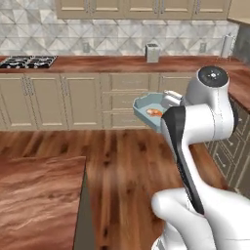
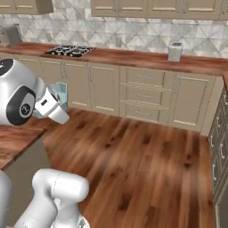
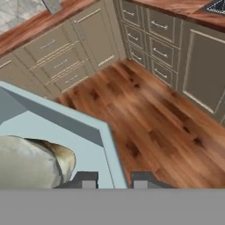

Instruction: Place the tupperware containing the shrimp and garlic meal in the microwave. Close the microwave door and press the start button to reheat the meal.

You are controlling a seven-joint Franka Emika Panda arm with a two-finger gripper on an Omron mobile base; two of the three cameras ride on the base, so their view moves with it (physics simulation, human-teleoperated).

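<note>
Two fingers [image 3: 114, 181] pinch the tupperware [image 3: 66, 127] wall, airborne over wood floor [image 3: 158, 118] before cabinets [image 3: 61, 52].

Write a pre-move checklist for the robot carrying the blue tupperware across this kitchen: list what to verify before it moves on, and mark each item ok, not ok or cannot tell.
1. Grip on the container: the gripper has one fingertip on each side of the wall of the tupperware, shut on it. Ok.
2. Container level: in the left base view it sits roughly flat in the air, clear of the wooden floor. Ok.
3. Meal inside: orange and whitish pieces lie in the container. Ok.
4. Path clear: open floor lies ahead, with the lower cabinets beyond. Ok.
5. Microwave located, with its door open: cannot tell.
6. Nothing spilled on the floor: none seen. Ok.
</note>
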